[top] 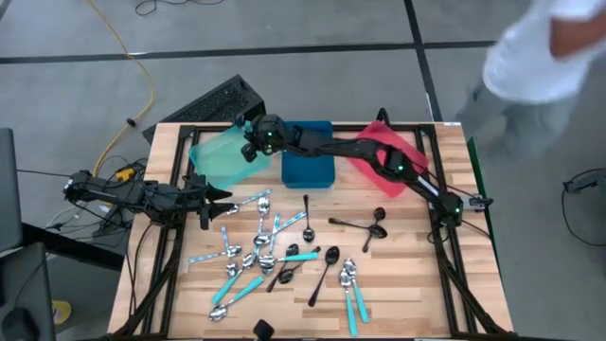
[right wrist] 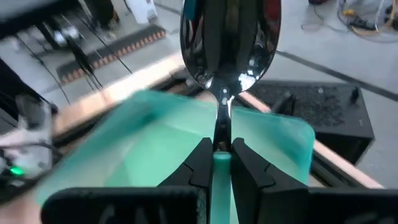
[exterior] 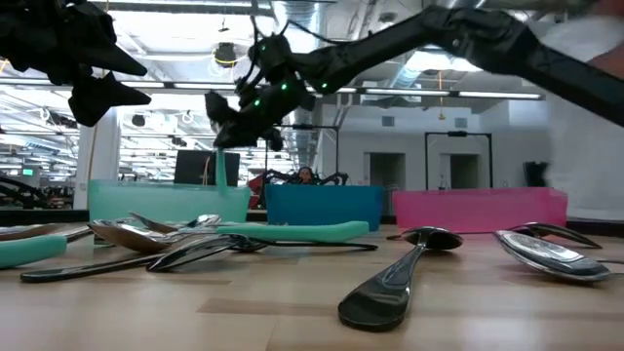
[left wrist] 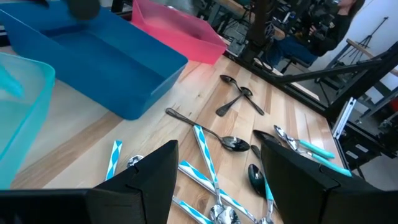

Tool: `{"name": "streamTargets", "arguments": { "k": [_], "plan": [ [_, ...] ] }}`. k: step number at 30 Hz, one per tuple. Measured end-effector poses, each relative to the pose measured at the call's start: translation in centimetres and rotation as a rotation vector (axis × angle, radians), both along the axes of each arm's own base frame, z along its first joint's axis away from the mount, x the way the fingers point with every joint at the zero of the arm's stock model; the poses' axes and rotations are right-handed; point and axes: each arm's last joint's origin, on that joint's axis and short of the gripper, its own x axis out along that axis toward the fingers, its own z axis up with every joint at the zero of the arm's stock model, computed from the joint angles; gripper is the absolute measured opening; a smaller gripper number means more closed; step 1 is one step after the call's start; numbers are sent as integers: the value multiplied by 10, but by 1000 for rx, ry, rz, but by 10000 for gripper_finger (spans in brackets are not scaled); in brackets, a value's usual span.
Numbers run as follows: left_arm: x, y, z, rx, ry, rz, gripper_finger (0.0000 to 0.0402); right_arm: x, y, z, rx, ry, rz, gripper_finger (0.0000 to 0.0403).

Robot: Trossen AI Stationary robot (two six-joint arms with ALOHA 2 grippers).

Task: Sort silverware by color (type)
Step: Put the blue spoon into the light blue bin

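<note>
Wooden slat table (top: 417, 284) is carrying three trays along its far edge: teal tray (top: 227, 156), blue tray (top: 308, 156), pink tray (top: 383, 152). Loose spoon pile (top: 275, 260) is lying in front of them, mixing teal-handled, black and blue-and-white-handled pieces. Two black spoons (top: 365, 224) are lying crossed, apart from the pile, in front of the pink tray.

I'm reaching my right gripper (right wrist: 222, 163) across the trays and holding it over the teal tray. Its fingers are pinched nearly shut on a teal-handled spoon (right wrist: 229, 46), gripping the handle just behind the neck; the silver bowl is sticking out ahead of the fingertips, above the tray's interior, not touching it. In the low view the handle is hanging down from the gripper above the tray wall.

I'm parking my left gripper (top: 216, 196) at the table's left edge, near the teal tray's front corner and clear of the pile. Its fingers are standing wide apart with nothing between them.

A person in a white top (top: 544, 47) is standing beyond the table's far right corner, blurred.
</note>
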Motion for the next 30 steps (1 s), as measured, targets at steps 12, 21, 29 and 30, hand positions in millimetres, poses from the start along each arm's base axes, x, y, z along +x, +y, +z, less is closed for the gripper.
{"name": "streamTargets", "arguments": {
  "k": [12,21,29,30],
  "plan": [
    [-1,1,-1,16,9,34,216,9,-4,-15,-124,119,77,56],
    [-1,2,-1,22,7,50,216,15,13,-17,-286,191,184,59],
    [-1,2,-1,22,8,49,216,16,16,-18,-307,211,201,103],
    [-1,2,-1,21,8,49,216,15,16,-18,-306,212,200,106]
  ]
}}
